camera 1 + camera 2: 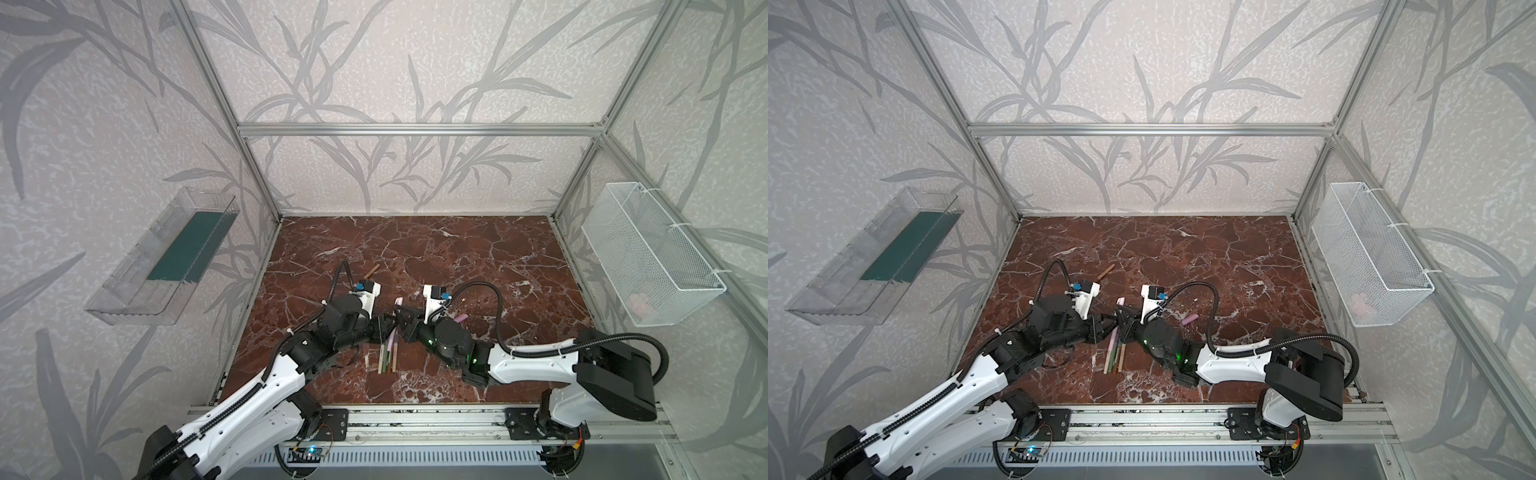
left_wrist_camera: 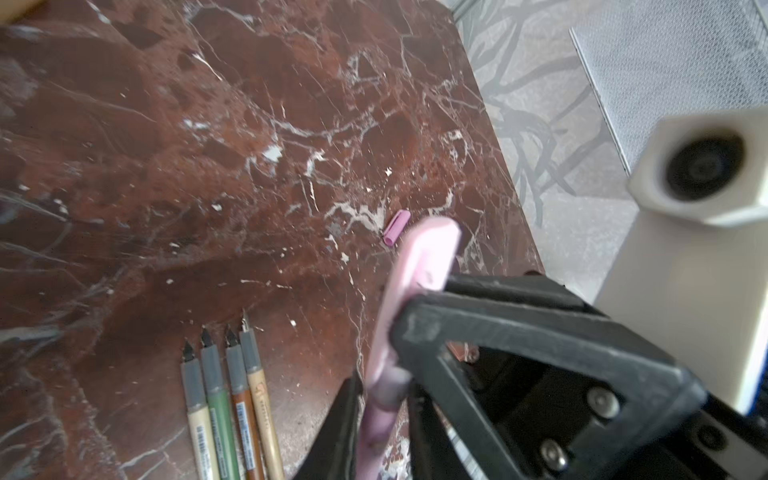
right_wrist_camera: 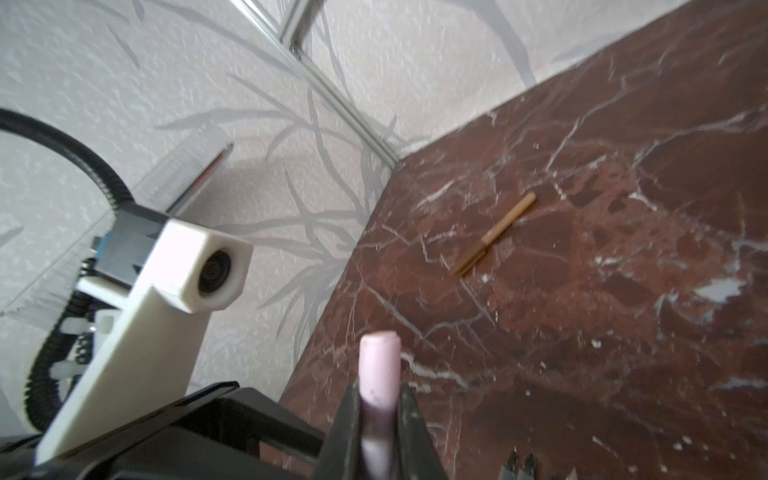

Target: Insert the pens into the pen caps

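In both top views the left tool [image 1: 385, 328] and the right tool [image 1: 402, 319] meet tip to tip above the far end of a row of pens [image 1: 388, 355] lying on the desk [image 1: 478, 249]. One pink pen [image 1: 397, 301] pokes out between them. One pink cap [image 1: 461, 319] lies right of the row, well apart. One brown pen [image 1: 372, 272] lies alone beyond the row's far end.

In the left wrist view the row counts four pens [image 2: 226, 407], side by side with their dark tips bare. The right tool [image 2: 419, 307] pinches the pink pen [image 2: 419, 257]. I cannot tell whether the left tool [image 2: 376, 415] grips it or stands spread.

In the right wrist view the right tool [image 3: 380, 399] is pressed onto the pink pen [image 3: 380, 357], and the brown pen [image 3: 494, 235] lies beyond.
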Motion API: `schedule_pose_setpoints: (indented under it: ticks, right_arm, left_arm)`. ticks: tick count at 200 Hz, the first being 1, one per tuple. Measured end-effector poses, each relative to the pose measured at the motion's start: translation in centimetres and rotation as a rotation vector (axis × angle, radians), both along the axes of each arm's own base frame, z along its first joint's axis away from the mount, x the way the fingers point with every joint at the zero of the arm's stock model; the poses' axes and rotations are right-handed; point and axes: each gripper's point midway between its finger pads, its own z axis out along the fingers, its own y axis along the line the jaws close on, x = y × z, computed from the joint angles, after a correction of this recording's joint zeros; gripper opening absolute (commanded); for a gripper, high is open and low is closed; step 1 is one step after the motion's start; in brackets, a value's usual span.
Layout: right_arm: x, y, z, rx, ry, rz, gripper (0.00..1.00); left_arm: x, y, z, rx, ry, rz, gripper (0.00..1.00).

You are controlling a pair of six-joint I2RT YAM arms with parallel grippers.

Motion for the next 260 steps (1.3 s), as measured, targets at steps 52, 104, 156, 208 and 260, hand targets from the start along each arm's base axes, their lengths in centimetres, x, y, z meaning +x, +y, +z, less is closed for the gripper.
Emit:
schedule_pose_setpoints:
  ticks: [52, 104, 156, 208, 260]
  right_arm:
    - [-0.9, -0.3, -0.6, -0.084, -0.002, 0.036, 0.00]
    - [-0.4, -1.4, -0.6, -0.114, -0.009, 0.022, 0.00]
    - [3.4, -5.5, -0.6, -0.109, 0.009, -0.105, 0.00]
    - [7.9, -7.6, -3.0, -0.155, 0.138, -0.279, 0.00]
    - [12.2, -2.6, -7.1, -0.240, 0.277, -0.326, 0.00]
  left_arm:
    - [2.8, 1.1, 2.0, -0.021, -0.104, 0.121, 0.59]
    - [3.3, 0.8, 3.4, -0.058, -0.145, 0.129, 0.75]
    - [2.7, 1.3, 2.9, -0.079, -0.149, 0.135, 0.70]
    - [2.9, 4.2, -0.3, 0.052, -0.068, 0.273, 0.70]
    - [2.5, 6.9, -2.7, 0.173, -0.009, 0.374, 0.72]
